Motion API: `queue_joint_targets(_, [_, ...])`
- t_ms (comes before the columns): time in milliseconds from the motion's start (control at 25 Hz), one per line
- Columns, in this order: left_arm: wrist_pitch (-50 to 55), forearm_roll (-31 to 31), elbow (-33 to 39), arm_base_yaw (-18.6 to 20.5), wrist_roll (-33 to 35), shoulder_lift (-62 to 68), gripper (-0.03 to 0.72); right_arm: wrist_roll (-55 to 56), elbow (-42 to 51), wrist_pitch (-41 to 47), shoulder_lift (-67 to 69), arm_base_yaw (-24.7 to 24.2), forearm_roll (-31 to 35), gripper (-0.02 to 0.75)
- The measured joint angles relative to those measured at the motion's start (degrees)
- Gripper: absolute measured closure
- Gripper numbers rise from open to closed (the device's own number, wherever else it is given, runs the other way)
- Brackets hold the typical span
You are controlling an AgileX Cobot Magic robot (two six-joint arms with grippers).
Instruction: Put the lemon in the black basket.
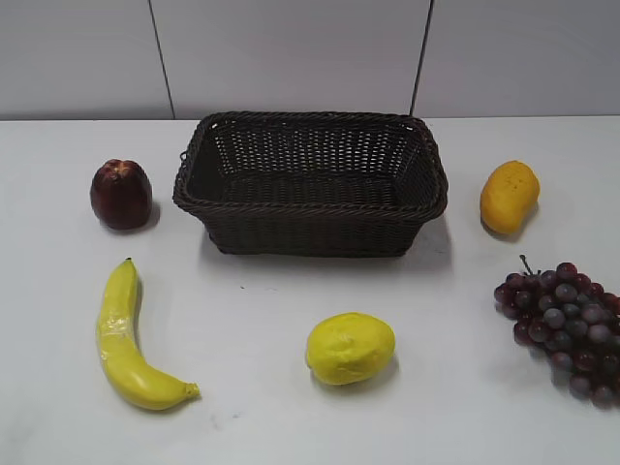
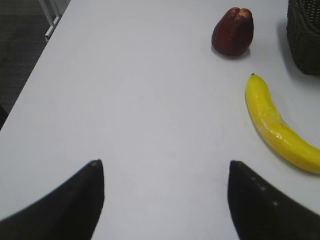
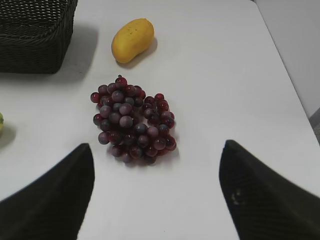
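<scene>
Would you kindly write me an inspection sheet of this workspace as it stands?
Surface: white table, clean.
Job's things: lemon on the table in front of the empty black basket, apart from it.
Clutter: banana front left, dark red fruit left of the basket, mango right, grapes front right.
Grippers: left pincer and right pincer open, holding nothing.
Cables: nothing seen.
Surroundings: pale panelled wall behind.

Bright even light; soft shadows beside black basket (image 1: 310, 184), lemon (image 1: 350, 348); wrist-view fingers (image 2: 65, 200) blurred.
</scene>
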Motion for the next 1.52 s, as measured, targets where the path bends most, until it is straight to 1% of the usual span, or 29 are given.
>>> queue_joint_targets(520, [0.0, 0.0, 0.0, 0.0, 0.0, 0.0, 0.113, 0.0, 0.0, 0.0, 0.0, 0.0, 0.0, 0.149])
queue_joint_targets(840, [-0.1, 0.0, -0.3, 0.0, 0.0, 0.5, 0.155, 0.0, 0.0, 0.0, 0.0, 0.0, 0.0, 0.149])
queue_joint_targets(1000, [-1.0, -0.1, -2.6, 0.0, 0.0, 5.0, 0.158, 0.0, 0.0, 0.0, 0.0, 0.0, 0.0, 0.149])
queue_joint_targets(1200, [-3.8, -0.7, -6.4, 0.0, 0.5, 13.9, 0.16, 0.0, 0.0, 0.0, 0.0, 0.0, 0.0, 0.149])
queue_joint_targets(1400, [-6.8, -5.6, -9.9, 0.0, 5.7, 24.9, 0.16, 0.0, 0.0, 0.0, 0.0, 0.0, 0.0, 0.149])
queue_joint_targets(1520, [-8.9, -7.0, -12.9, 0.0, 7.8, 31.7, 0.161, 0.0, 0.0, 0.0, 0.0, 0.0, 0.0, 0.149])
